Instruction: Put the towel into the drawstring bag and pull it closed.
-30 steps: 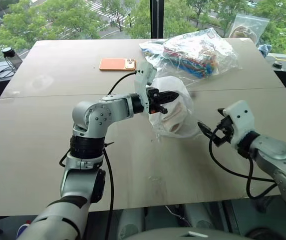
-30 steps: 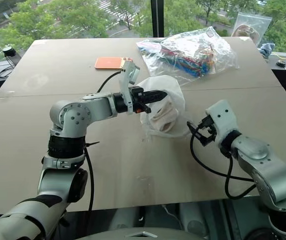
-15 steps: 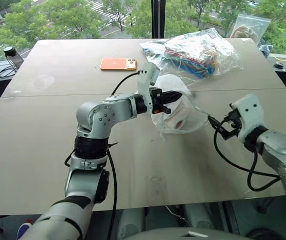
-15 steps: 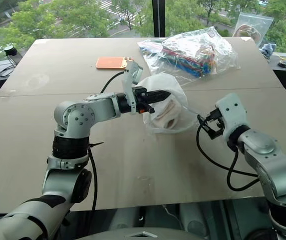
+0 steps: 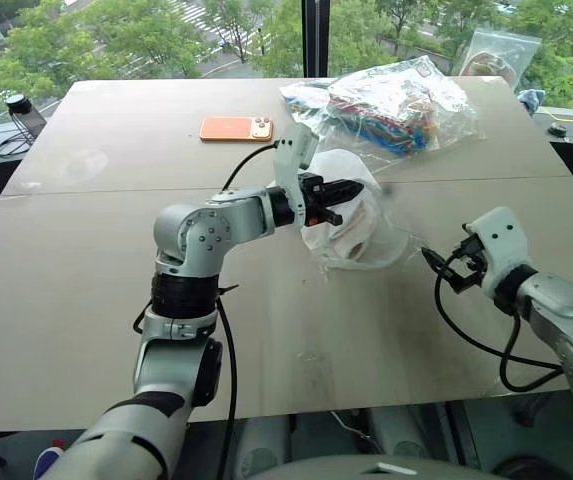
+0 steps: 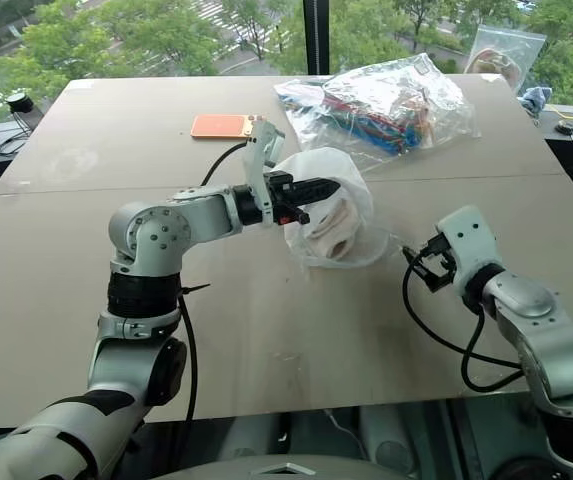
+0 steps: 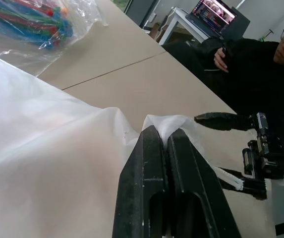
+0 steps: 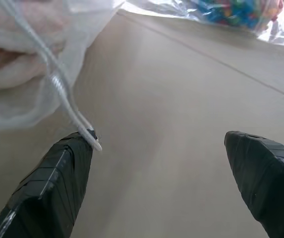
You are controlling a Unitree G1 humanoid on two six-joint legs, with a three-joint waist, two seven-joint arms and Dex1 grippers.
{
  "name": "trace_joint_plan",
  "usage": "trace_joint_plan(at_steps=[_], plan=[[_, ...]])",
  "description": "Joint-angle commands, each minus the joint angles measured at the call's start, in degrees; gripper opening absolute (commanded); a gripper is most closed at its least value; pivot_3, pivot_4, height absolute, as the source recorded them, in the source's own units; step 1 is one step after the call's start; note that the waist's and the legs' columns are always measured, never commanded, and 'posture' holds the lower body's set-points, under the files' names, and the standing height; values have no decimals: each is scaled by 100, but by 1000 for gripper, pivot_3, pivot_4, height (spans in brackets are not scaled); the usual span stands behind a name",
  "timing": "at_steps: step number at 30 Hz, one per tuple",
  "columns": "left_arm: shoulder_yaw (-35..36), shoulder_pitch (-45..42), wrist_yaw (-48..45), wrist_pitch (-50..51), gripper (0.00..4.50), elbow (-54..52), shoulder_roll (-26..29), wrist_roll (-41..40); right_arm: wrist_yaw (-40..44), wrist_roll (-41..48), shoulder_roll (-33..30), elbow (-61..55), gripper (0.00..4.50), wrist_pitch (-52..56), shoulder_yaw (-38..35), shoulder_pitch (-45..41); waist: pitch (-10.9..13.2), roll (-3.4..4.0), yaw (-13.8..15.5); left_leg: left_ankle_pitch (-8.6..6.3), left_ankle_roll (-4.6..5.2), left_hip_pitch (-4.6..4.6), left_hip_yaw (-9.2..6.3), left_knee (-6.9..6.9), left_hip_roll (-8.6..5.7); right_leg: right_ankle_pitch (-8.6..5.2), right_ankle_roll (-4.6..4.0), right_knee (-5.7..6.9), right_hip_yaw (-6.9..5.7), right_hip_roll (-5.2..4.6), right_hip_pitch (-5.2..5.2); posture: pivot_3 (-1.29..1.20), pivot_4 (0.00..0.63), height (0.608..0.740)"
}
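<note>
One drawstring bag (image 5: 351, 215), white and see-through, lay near the middle of the surface (image 5: 86, 280), lifted at its upper edge. One towel (image 6: 328, 228), off-white, sat bundled inside the bag and showed through the thin fabric. One cord (image 8: 57, 82), thin and white, ran from the bag's mouth toward the right tool, its end resting against one black finger (image 8: 57, 183) of that tool.

Left tool (image 5: 338, 190): fingers pressed together, pinching a fold of the bag's fabric at its top edge, the arm reaching in from the left.
Right tool (image 6: 418, 266): fingers spread wide, gripping nothing, hovering low over the surface just to the right of the bag; the cord's end touched one finger but was not clamped.

One clear plastic bag (image 5: 396, 105) with colourful contents lay behind the drawstring bag, toward the far right of the surface. One orange phone (image 5: 235, 128) lay flat at the far side, just left of the clear plastic bag. One person (image 7: 260, 64) in dark clothing sat beyond the surface's edge, seen in the left wrist view.
</note>
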Motion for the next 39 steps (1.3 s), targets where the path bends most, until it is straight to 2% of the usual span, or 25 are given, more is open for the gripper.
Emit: trace_joint_plan(at_steps=[1, 8, 9, 11, 14, 15, 19, 26, 32, 35, 37, 38, 39], plan=[[79, -99, -44, -31, 0, -245, 5, -19, -321, -263, 339, 72, 4458, -161, 132, -213, 0, 0, -1, 0, 0, 0, -2, 0, 0, 0, 0, -1, -1, 0, 0, 0, 150, 740], [73, -86, -38, -39, 0, -250, -5, -1, -1156, -976, 1098, 397, 4458, -384, 369, -444, -1, 1, 3, 0, -1, -1, 1, 1, 0, 0, 0, 0, 0, -2, 0, 0, 150, 740], [62, -77, -32, -41, 0, -253, -18, 3, -1318, -1118, 1248, 489, 4223, -532, 425, -515, -1, 1, 2, 0, -1, 0, 2, 1, 0, 0, 0, 1, 0, -2, 0, 0, 150, 740], [52, -63, -26, -39, 0, -260, -31, 8, -1513, -1382, 1438, 621, 3624, -775, 556, -593, -1, 2, -4, 0, -1, 0, 2, 1, 0, 0, 0, 1, 1, -2, 0, 0, 150, 740], [49, -57, -31, -47, 0, -253, -33, 28, -1711, -1673, 1638, 755, 2336, -1183, 627, -615, -1, 2, -8, 1, -1, 0, 1, 0, 0, 0, 0, 1, 0, -1, -1, 0, 150, 740], [49, -55, -36, -61, 0, -237, -25, 46, -1761, -1686, 1736, 728, 1782, -1321, 580, -624, -1, 2, -9, 0, -1, 0, 2, 0, 0, 0, 0, 1, 1, -2, -1, 0, 150, 740], [67, -63, -83, -120, 0, -149, 14, 126, -1698, -1619, 1927, 469, 60, -1615, 373, -572, -1, 2, -9, 1, -1, 0, 1, 0, 0, 1, -1, 1, 0, -2, -1, 0, 150, 740], [42, -304, -419, -465, 0, 309, 247, 441, -1481, -1410, 1938, -115, 60, -1635, -63, -671, -1, 2, -6, 1, -1, 0, 0, 0, 0, 1, -1, 2, -1, -2, 0, 0, 150, 740], [-194, -781, -1411, -960, 0, 1027, 756, 815, -1383, -1152, 2065, -444, 60, -1674, -158, -951, -1, 2, -30, 1, -1, 1, -3, 0, 0, 1, -1, 4, -4, 0, -1, 0, 150, 740], [-215, -740, -2008, -913, 784, 919, 935, 629, -1120, -926, 2064, -586, 0, -1575, -3, -906, -1, 4, -33, 0, -1, 0, -1, -3, 0, 0, -2, 1, -3, -1, 0, 0, 150, 740], [-82, -629, -2211, -685, 1763, 825, 1031, 422, -982, -848, 2037, -659, 0, -1497, 115, -790, -1, 4, -30, 0, -1, -3, 0, -2, 0, 0, -1, -3, -4, -3, -1, 0, 150, 740], [-33, -536, -2282, -590, 1861, 782, 1111, 366, -921, -807, 2029, -693, 0, -1464, 156, -722, -1, 3, -32, 0, -1, -3, 0, -2, 0, 0, -1, -2, -4, -4, -1, 0, 150, 740], [43, -306, -2501, -424, 2550, 706, 1335, 234, -849, -764, 2014, -710, 0, -1399, 227, -630, -3, 5, -38, 0, -1, -3, 0, -2, 0, 0, -1, -2, -4, -4, -1, 0, 150, 740]])
